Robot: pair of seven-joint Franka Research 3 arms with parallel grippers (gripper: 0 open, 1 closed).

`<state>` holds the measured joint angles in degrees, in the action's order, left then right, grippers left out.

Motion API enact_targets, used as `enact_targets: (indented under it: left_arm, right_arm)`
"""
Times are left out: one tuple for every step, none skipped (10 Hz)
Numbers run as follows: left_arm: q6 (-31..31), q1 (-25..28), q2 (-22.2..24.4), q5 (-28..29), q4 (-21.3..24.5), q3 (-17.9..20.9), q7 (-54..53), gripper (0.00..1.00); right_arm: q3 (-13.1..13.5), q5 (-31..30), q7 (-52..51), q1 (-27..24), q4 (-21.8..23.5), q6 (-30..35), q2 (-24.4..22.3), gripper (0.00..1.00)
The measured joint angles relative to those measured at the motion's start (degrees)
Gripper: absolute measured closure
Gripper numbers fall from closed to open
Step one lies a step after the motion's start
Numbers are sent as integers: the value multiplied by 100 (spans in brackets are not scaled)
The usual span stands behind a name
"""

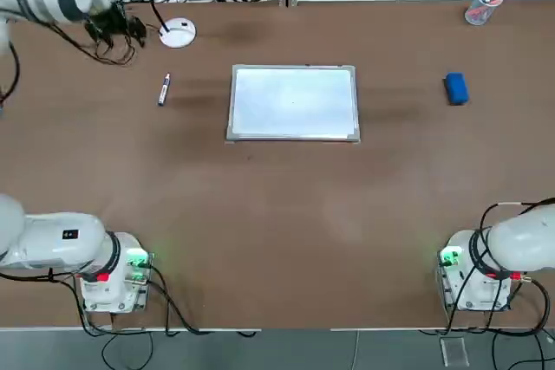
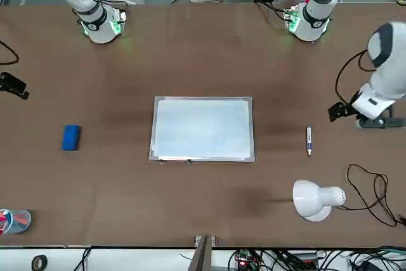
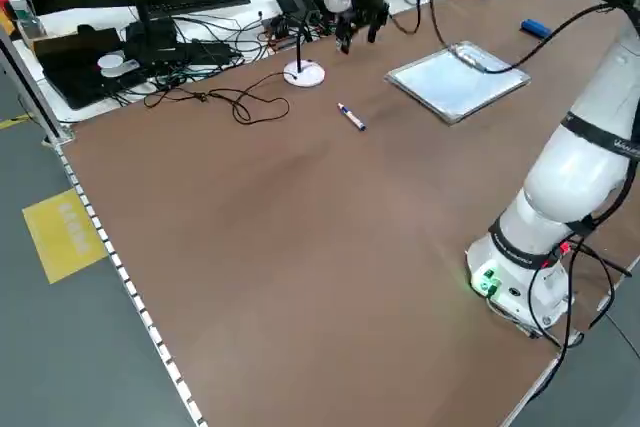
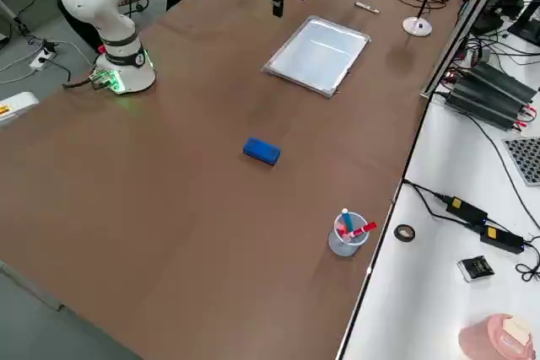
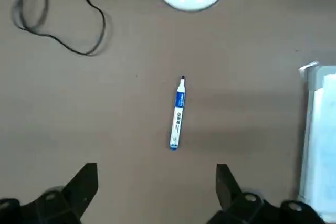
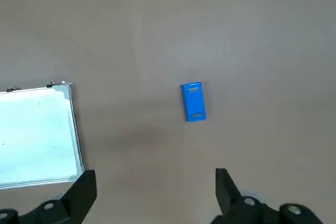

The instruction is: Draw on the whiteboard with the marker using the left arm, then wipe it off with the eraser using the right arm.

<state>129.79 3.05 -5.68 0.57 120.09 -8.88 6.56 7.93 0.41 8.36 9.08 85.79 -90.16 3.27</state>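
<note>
Reaching for the slim white-barrelled marker [image 5: 177,114] beside the blank silver-framed whiteboard [image 1: 293,101]; left gripper [image 5: 156,188] above it, jaws apart, empty. Next: lower, straddle barrel, close.

Whiteboard [image 1: 293,102] lying flat mid-worktop, thin silver frame, surface blank and clean, long sides running across the robot's view. Marker [image 1: 163,89] off to the board's left side, well apart from it, flat on the worktop, slim white barrel with blue print and a dark tip end, pointing roughly away from the bases. Eraser [image 1: 456,88] on the opposite side, right of the board and well clear of it, small blue block with rounded edges, lying flat.
</note>
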Motion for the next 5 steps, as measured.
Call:
enact_targets:
  left_arm:
    - [245, -4, -203, 74, 85, -3, 0, 2]
    - [492, -9, -431, 201, 123, -10, 11, 3]
    - [751, -15, -653, 299, 146, -17, 25, 3]
    - [1040, -17, -882, 345, 173, -26, 29, 5]
    - [1322, -17, -1102, 365, 207, -29, 30, 5]
  right_arm:
    - [0, 0, 0, 0, 1, 1, 0, 0]
    - [0, 0, 0, 0, 1, 1, 0, 0]
    - [0, 0, 0, 0, 1, 1, 0, 0]
    - [0, 0, 0, 0, 1, 1, 0, 0]
    - [0, -1, 0, 0, 1, 1, 0, 0]
